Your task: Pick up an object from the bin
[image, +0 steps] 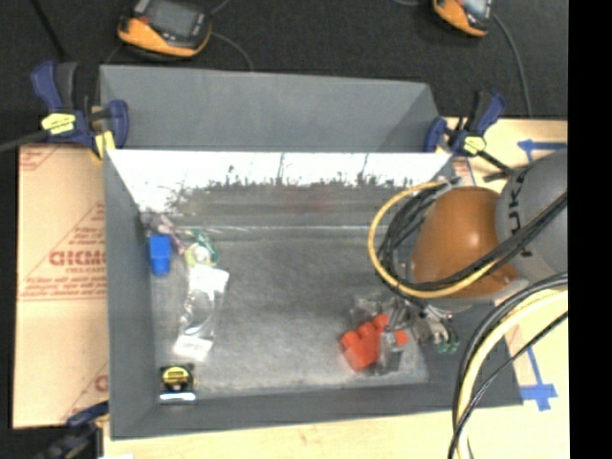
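Gripper (394, 338) low in grey metal bin's (287, 161) near-right corner; lumpy red plastic object (360, 349) lies against its view-left side; open or closed cannot be told.

Robotics lab: grey metal bin (268, 113) beneath a cabled KUKA arm (537, 197).

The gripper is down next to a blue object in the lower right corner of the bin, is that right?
No. In the camera view, the gripper is down next to a red object in the lower right corner of the bin, not a blue one. The blue object lies by the left wall.
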Available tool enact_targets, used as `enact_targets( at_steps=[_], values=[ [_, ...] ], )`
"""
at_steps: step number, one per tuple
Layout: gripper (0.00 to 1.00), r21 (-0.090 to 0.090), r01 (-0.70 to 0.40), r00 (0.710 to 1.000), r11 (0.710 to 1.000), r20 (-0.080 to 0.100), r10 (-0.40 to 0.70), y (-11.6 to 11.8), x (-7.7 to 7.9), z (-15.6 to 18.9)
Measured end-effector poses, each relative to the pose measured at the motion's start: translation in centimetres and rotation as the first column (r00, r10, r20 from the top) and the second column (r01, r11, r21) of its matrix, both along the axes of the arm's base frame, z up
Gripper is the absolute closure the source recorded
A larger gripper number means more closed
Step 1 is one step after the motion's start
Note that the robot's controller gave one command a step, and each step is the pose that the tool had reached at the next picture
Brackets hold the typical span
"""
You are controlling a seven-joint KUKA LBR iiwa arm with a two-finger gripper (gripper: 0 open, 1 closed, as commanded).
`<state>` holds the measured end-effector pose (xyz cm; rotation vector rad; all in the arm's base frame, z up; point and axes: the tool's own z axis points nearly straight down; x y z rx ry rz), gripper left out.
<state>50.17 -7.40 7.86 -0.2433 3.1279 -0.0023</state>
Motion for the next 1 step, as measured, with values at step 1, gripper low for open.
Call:
enact_targets(
  at_steps=[1],
  values=[
    [1.0, -0.001, 0.011, 1.0, 1.0, 0.007, -0.011, -0.22, -0.18, 16.18]
  ],
)
